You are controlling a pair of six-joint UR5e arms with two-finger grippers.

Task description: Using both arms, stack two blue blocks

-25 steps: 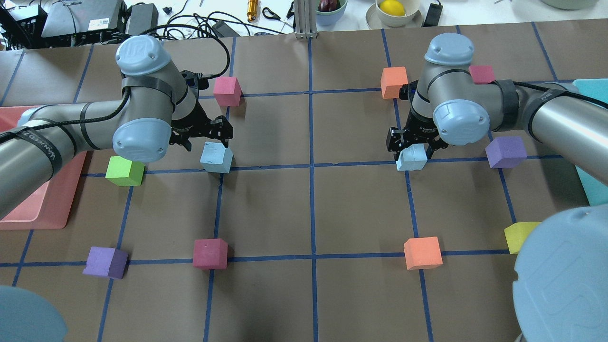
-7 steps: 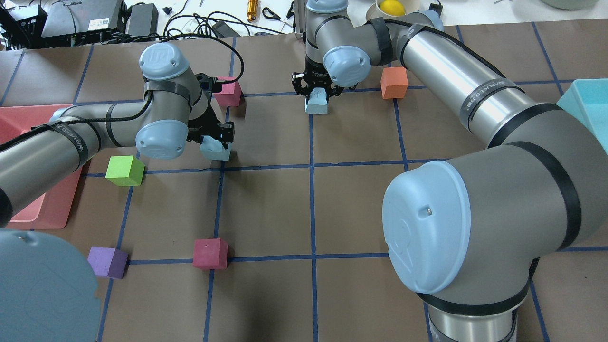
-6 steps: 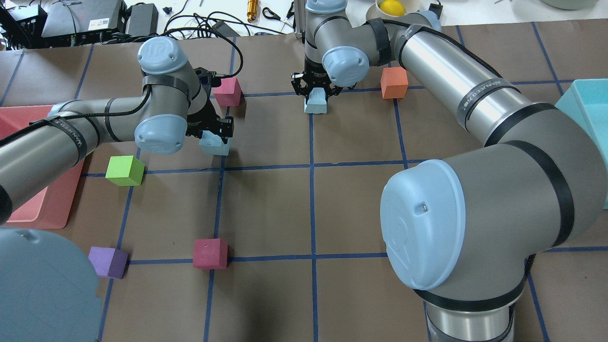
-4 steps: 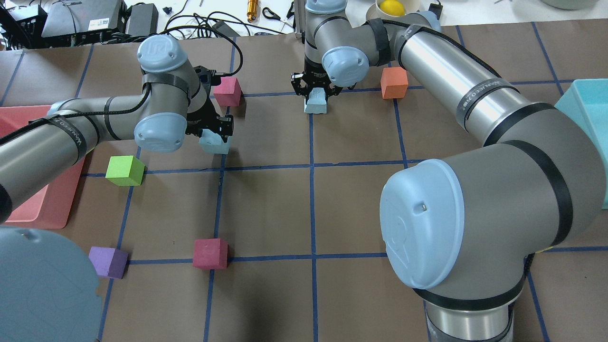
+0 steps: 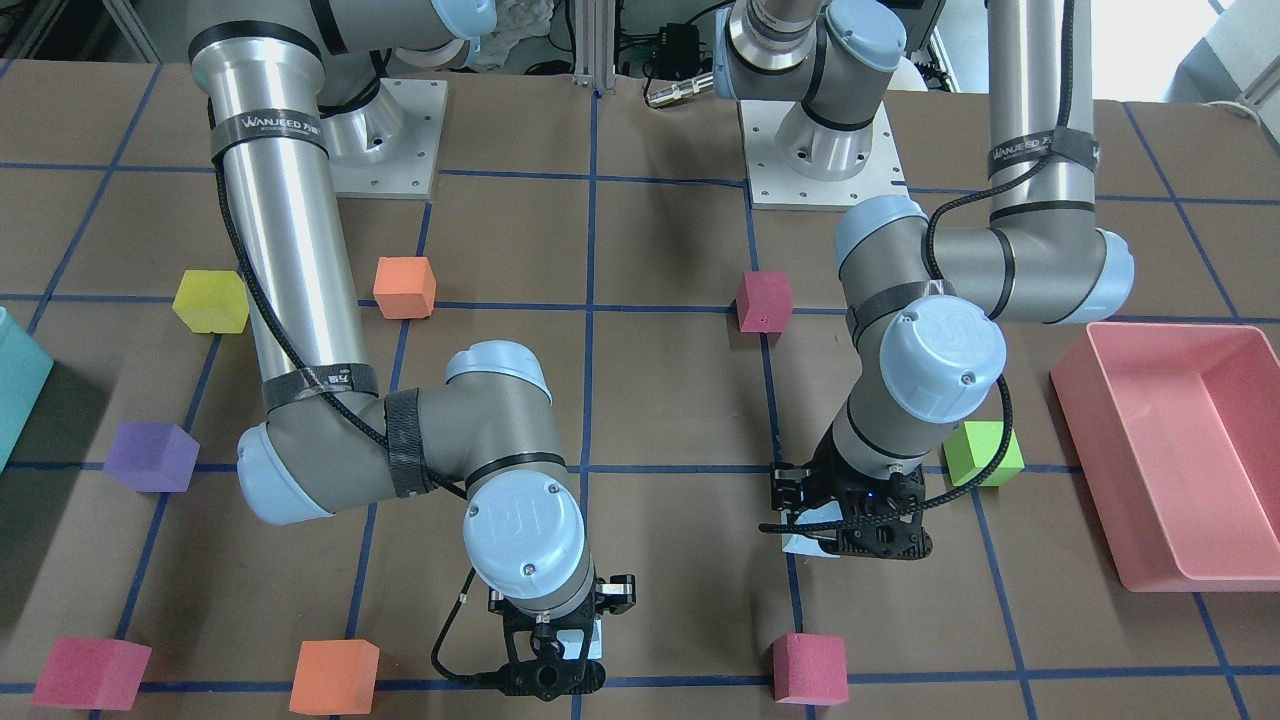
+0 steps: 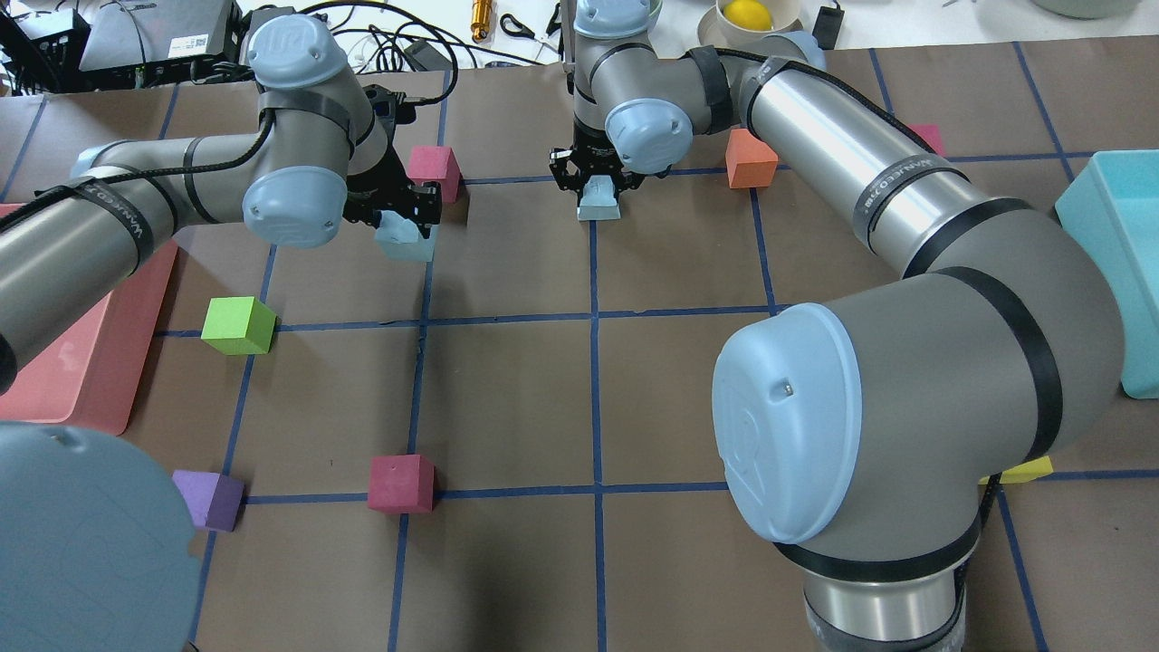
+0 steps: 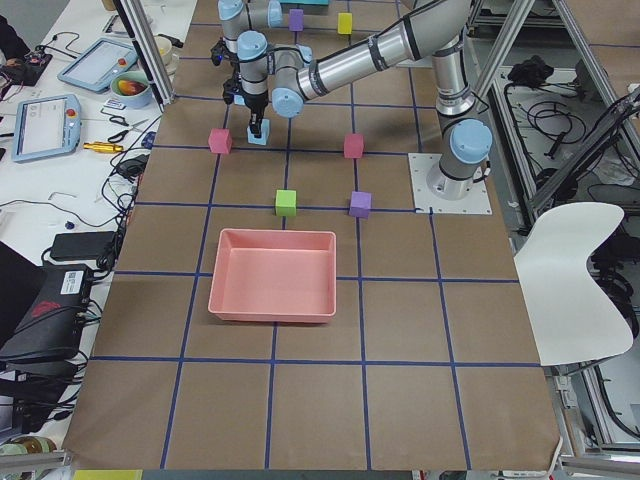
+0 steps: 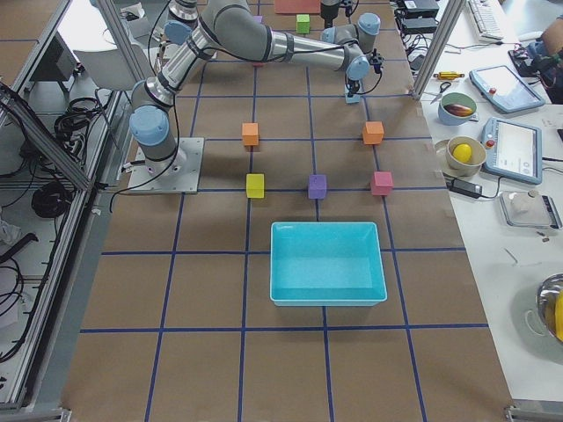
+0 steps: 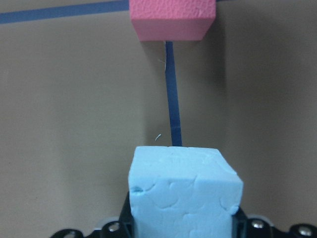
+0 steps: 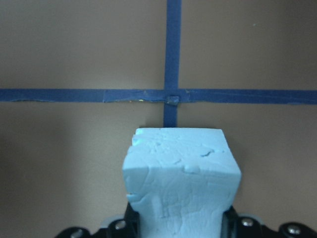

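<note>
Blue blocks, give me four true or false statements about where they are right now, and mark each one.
1. The left hand grips a blue block. True.
2. The right hand is empty. False: it grips the second blue block.
3. The blue blocks are stacked. False: they are apart, one per hand.
4. A pink block lies beyond the left hand's block. True.

Overhead looks down from behind the robot (image 5: 290,200), the front camera faces it across the table (image 5: 680,400), side cameras watch from far at each end. Wrist cameras hang close; left wrist and overhead share the pink cube (image 9: 172,20).
</note>
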